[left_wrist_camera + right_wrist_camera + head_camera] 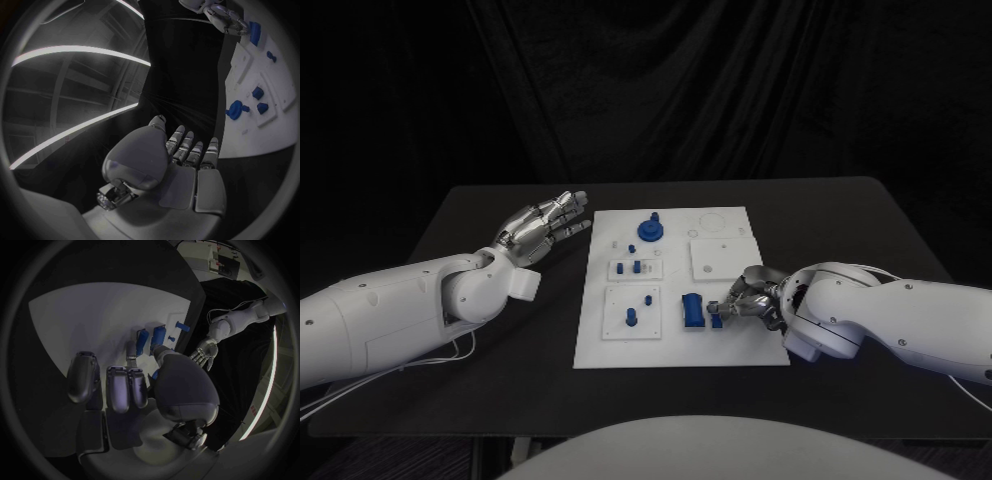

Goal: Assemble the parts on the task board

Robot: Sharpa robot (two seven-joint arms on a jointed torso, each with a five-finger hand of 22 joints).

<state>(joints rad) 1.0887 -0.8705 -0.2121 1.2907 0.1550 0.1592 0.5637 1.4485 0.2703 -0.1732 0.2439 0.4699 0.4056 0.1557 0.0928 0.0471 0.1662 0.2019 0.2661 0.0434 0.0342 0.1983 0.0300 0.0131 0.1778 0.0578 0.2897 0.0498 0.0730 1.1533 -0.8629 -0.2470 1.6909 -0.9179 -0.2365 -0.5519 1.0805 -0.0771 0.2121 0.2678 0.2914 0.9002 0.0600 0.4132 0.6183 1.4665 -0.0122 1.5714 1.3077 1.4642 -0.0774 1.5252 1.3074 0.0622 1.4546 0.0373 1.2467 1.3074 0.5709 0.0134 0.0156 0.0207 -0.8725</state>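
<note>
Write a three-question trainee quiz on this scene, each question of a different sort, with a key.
1. True or false: the left robot hand rests on top of the task board.
2. Which robot hand is at the blue block near the board's front edge? A) left B) right C) both
3. Fill in: the round blue part stands at the board's ____ end, away from the robot.

Key
1. False: it hangs over the black table, beside the board's left edge, fingers apart, holding nothing.
2. B: the right robot hand has its fingertips at that block; whether it actually grips it cannot be told.
3. far
</note>
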